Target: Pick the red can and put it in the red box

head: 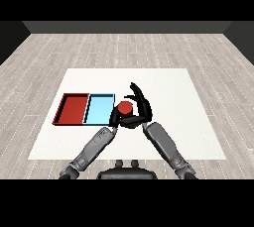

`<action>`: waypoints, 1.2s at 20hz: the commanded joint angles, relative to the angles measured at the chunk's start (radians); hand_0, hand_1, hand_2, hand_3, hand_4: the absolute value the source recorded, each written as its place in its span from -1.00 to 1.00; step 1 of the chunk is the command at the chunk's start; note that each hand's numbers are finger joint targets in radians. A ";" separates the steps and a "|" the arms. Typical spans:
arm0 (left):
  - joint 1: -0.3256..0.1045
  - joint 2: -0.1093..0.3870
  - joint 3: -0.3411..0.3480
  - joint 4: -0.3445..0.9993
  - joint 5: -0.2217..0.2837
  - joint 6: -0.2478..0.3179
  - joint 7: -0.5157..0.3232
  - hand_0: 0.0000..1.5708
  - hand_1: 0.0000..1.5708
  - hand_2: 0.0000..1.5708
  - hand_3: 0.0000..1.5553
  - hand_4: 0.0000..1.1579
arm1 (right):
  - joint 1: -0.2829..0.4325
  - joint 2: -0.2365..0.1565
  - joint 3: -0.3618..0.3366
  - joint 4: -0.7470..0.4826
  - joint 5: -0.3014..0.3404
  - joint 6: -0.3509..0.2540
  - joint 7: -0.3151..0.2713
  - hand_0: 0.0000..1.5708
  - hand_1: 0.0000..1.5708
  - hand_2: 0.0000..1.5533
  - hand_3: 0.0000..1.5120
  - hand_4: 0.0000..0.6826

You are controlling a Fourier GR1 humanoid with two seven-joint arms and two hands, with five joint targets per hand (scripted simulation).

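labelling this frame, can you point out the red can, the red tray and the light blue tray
red can [124,107]: head view, on its top face
red tray [73,109]: head view, on its bare floor
light blue tray [99,110]: head view, on its bare floor

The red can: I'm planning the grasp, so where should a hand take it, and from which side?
Grip the red can round its curved side wall, coming from the left: it stands upright, and though the light blue tray crowds its left, the left hand already curls there.
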State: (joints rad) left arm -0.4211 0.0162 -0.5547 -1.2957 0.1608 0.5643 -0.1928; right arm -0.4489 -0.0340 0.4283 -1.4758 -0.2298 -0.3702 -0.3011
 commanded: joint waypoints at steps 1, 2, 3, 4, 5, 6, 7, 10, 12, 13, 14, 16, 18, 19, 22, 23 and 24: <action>0.022 0.007 0.064 -0.016 0.008 -0.041 0.016 1.00 1.00 1.00 0.91 0.98 | -0.018 0.006 -0.079 0.010 0.023 0.006 -0.032 -1.00 -1.00 -1.00 -1.00 -1.00; 0.063 -0.015 -0.041 0.007 0.033 0.039 -0.047 1.00 1.00 1.00 0.92 0.97 | -0.008 -0.093 -0.114 -0.141 -0.004 0.013 0.066 -1.00 -1.00 -1.00 -1.00 -1.00; 0.025 -0.015 0.017 0.049 0.030 -0.005 -0.043 1.00 1.00 1.00 0.91 0.96 | -0.034 -0.057 -0.122 -0.138 -0.005 0.021 0.054 -1.00 -1.00 -1.00 -1.00 -1.00; 0.074 -0.011 0.046 0.044 0.018 -0.026 -0.046 1.00 1.00 1.00 0.91 0.95 | 0.029 -0.040 -0.091 -0.188 0.007 0.009 0.028 -1.00 -1.00 -1.00 -1.00 -1.00; 0.041 0.014 0.052 0.006 0.010 -0.028 0.014 1.00 1.00 1.00 0.92 0.93 | -0.010 -0.057 -0.125 -0.245 0.004 -0.016 0.096 -1.00 -1.00 -1.00 -1.00 -1.00; 0.074 -0.004 0.062 0.052 0.010 -0.029 -0.078 1.00 1.00 1.00 0.90 0.93 | -0.031 -0.085 -0.154 -0.255 0.026 -0.037 0.121 -1.00 -1.00 -1.00 -1.00 -1.00; 0.087 0.038 0.080 0.008 0.021 -0.058 -0.057 1.00 1.00 0.99 0.87 0.93 | 0.070 -0.140 -0.177 -0.309 -0.003 0.012 0.099 -1.00 -1.00 -1.00 -1.00 -1.00; 0.064 0.037 0.084 -0.059 -0.032 -0.016 0.039 1.00 1.00 0.99 0.88 0.95 | 0.118 -0.144 -0.216 -0.388 -0.021 0.024 0.124 -1.00 -1.00 -1.00 -1.00 -1.00; 0.097 0.094 0.103 -0.129 -0.020 -0.053 0.045 1.00 1.00 1.00 0.88 0.95 | 0.174 -0.169 -0.272 -0.390 -0.055 0.041 0.117 -1.00 -1.00 -1.00 -1.00 -1.00; 0.056 0.106 0.139 -0.106 -0.028 -0.058 0.053 1.00 1.00 1.00 0.89 0.96 | 0.227 -0.123 -0.241 -0.348 -0.042 0.041 0.046 -1.00 -1.00 -1.00 -1.00 -1.00; 0.068 0.126 0.167 -0.081 -0.013 -0.103 0.015 1.00 1.00 1.00 0.90 0.97 | 0.229 -0.149 -0.279 -0.332 -0.051 0.077 0.021 -1.00 -1.00 -1.00 -1.00 -1.00; 0.123 0.155 0.151 -0.166 -0.062 -0.064 0.031 1.00 1.00 1.00 0.88 0.94 | 0.207 -0.174 -0.332 -0.336 -0.090 0.086 0.097 -1.00 -1.00 -1.00 -1.00 -1.00; 0.061 0.215 0.211 -0.161 -0.058 -0.083 0.110 1.00 1.00 1.00 0.88 0.92 | 0.266 -0.142 -0.325 -0.245 -0.074 0.111 -0.022 -1.00 -1.00 -1.00 -1.00 -1.00; 0.150 0.224 0.189 -0.233 -0.057 -0.084 0.085 1.00 1.00 0.99 0.88 0.92 | 0.278 -0.199 -0.398 -0.204 -0.126 0.186 -0.046 -1.00 -1.00 -1.00 -1.00 -1.00; 0.049 0.298 0.250 -0.195 -0.098 -0.096 0.181 1.00 1.00 0.98 0.85 0.93 | 0.377 -0.189 -0.343 -0.251 -0.061 0.156 -0.040 -1.00 -1.00 -1.00 -1.00 -1.00; 0.074 0.302 0.287 -0.185 -0.052 -0.127 0.141 1.00 1.00 0.98 0.83 0.93 | 0.362 -0.251 -0.412 -0.194 -0.098 0.207 -0.025 -1.00 -1.00 -1.00 -1.00 -1.00; 0.070 0.283 0.254 -0.233 -0.105 -0.072 0.207 1.00 1.00 0.98 0.82 0.93 | 0.372 -0.220 -0.389 -0.142 -0.079 0.207 -0.055 -1.00 -1.00 -1.00 -1.00 -1.00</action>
State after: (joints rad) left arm -0.3376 0.2707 -0.3271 -1.4879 0.0885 0.4760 -0.0541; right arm -0.1272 -0.2344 0.0703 -1.7046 -0.3062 -0.2124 -0.3169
